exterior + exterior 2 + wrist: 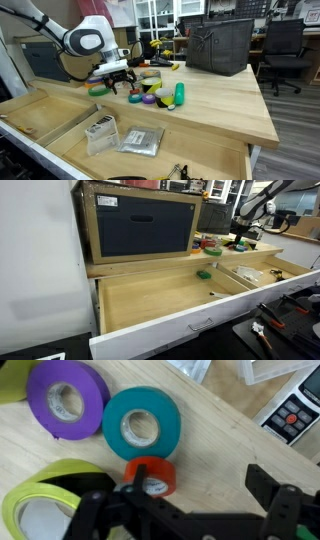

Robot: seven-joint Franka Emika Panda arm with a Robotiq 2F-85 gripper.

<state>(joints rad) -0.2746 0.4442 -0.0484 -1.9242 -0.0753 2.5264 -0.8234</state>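
- Pincer (185,510): jaws spread wide, nothing between them. It hovers low over the tabletop (215,430).
- Orange tape roll (150,476): the thing nearest the pincer. It lies flat on the tabletop with its core facing up at the wrist camera.
- It sits just ahead of the pincer, off-centre toward the jaw at picture left. As far as I can tell, it is not touched.
- The roll is round, so it has no long axis to square up to.
- Teal roll (140,425): just beyond the orange tape roll, away from the pincer, close enough to be touching it.
- Purple roll (65,400): beyond the orange tape roll and toward picture left.
- Yellow-green roll (40,505): beside the orange tape roll at picture left, partly under the jaw.
- Grey handset (293,415): well apart from the orange tape roll, toward picture right.
- In an exterior view the pincer (115,78) hangs over the cluster of rolls. A black bin (218,45) stands well apart from them, and an open drawer (50,115) lies below the tabletop edge.
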